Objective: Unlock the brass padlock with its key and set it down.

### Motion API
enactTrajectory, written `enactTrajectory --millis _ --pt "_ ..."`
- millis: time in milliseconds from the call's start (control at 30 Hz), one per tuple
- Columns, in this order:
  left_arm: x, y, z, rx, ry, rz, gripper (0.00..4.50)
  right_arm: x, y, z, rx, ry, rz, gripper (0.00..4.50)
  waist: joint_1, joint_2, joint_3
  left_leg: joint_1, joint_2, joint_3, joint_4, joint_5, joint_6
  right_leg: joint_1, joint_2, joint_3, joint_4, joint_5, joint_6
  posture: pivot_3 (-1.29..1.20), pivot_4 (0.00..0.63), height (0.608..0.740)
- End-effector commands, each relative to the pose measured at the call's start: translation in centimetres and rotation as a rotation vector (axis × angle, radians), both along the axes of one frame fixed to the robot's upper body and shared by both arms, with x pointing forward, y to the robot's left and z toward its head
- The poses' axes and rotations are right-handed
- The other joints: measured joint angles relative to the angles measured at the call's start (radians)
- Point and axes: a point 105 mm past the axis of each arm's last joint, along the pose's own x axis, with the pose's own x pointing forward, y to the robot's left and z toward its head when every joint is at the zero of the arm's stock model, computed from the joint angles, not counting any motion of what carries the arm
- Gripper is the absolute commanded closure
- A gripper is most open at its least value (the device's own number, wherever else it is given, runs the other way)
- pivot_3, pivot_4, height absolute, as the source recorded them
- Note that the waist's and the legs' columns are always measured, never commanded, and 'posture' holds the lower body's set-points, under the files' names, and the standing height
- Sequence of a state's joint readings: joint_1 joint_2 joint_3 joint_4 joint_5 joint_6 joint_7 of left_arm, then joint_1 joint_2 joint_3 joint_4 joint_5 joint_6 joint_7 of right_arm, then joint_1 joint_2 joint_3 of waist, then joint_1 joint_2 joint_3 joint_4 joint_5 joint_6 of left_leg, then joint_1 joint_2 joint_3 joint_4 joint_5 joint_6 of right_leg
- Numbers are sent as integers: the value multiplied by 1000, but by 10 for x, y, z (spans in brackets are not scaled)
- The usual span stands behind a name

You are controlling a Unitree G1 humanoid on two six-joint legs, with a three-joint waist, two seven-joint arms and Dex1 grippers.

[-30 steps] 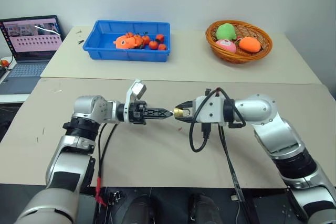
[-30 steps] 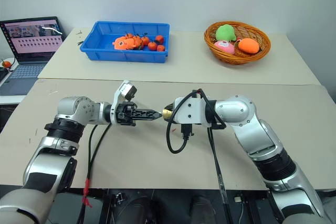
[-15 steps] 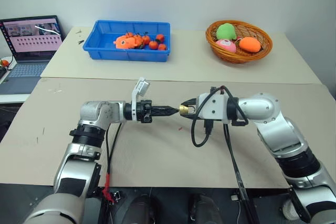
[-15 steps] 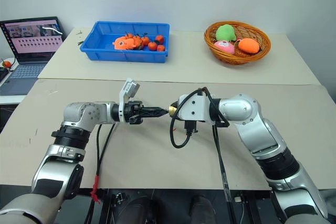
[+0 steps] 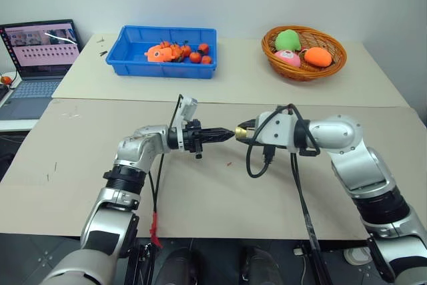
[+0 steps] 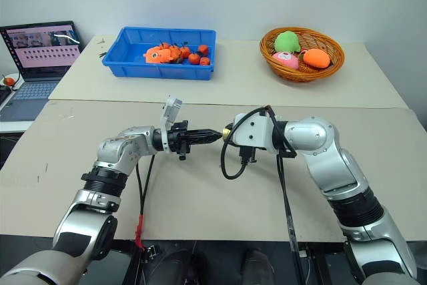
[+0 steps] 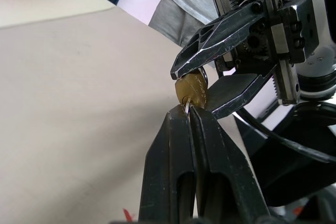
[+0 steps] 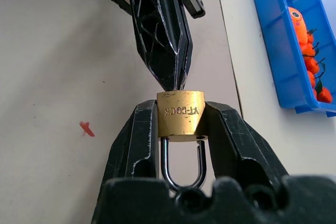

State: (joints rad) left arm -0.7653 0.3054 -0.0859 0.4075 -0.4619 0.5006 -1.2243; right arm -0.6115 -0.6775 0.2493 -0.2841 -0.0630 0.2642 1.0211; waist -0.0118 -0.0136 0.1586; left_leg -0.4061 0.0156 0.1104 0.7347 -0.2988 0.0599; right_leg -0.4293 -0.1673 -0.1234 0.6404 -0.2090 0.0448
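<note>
silver arm shells, black joints, black latticed fingers point(image 8: 163, 35), looping black cables

The key point(image 7: 187, 107) is nearly all hidden between the left gripper's point(image 7: 189, 113) fingertips (only a sliver shows).

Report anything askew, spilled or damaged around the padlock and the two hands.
Nothing stands out. The right hand grips the brass padlock squarely, shackle toward its palm, and the left hand meets its underside with the key.

The brass padlock point(image 8: 180, 115) bears stamped lettering — "YT-LOCK" — upside down.
</note>
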Motion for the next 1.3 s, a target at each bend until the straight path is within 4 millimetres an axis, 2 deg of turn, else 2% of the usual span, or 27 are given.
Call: enactTrajectory --millis 33,300,400,533,567,733,867,967,1100,1200,1300 --pt "16 5 3 26 -16 117 4477 -30 32 8 28 -21 204 3590 0 0 0 0 0 0 0 0 0 0 0 0 0 0 0 0 150 692" --pt "11 10 -4 43 312 57 4477 -30 32 7 25 -23 199 3590 -1 0 0 0 0 0 0 0 0 0 0 0 0 0 0 0 150 692" --pt "9 14 3 6 405 22 4477 -29 32 6 24 -23 199 3590 -1 0 0 0 0 0 0 0 0 0 0 0 0 0 0 0 150 692" --pt "6 16 9 -6 456 -4 3400 -30 32 6 23 -23 201 3590 -2 0 0 0 0 0 0 0 0 0 0 0 0 0 0 0 150 692" --pt "5 15 8 0 472 -6 2927 -30 32 6 23 -23 201 3590 -2 0 0 0 0 0 0 0 0 0 0 0 0 0 0 0 150 692" --pt "3 17 7 -9 550 -18 1181 -30 32 6 20 -21 204 3590 -2 0 0 0 0 -1 0 0 0 0 0 0 0 0 0 0 150 692" --pt "1 18 8 -21 590 -31 1181 -30 32 5 18 -21 201 3590 0 0 0 0 0 -1 0 0 0 0 0 0 0 0 0 0 150 692" --pt "-10 21 15 -38 680 -115 1181 -30 32 5 17 -22 198 3590 -2 0 0 0 0 -1 0 0 0 0 0 0 0 0 0 0 150 692" --pt "-14 30 9 -33 756 -119 1181 -30 31 5 17 -21 195 3590 -5 0 0 0 0 0 0 0 0 0 1 0 0 0 0 0 150 692" --pt "-19 32 14 -42 777 -147 1181 -29 31 4 16 -21 193 3590 -6 0 0 1 0 0 0 0 0 0 1 0 1 0 0 0 150 692" --pt "-20 31 10 -20 757 -140 1181 -29 30 4 17 -21 191 3590 -5 0 0 0 0 0 0 0 0 0 0 0 1 0 0 0 150 692"
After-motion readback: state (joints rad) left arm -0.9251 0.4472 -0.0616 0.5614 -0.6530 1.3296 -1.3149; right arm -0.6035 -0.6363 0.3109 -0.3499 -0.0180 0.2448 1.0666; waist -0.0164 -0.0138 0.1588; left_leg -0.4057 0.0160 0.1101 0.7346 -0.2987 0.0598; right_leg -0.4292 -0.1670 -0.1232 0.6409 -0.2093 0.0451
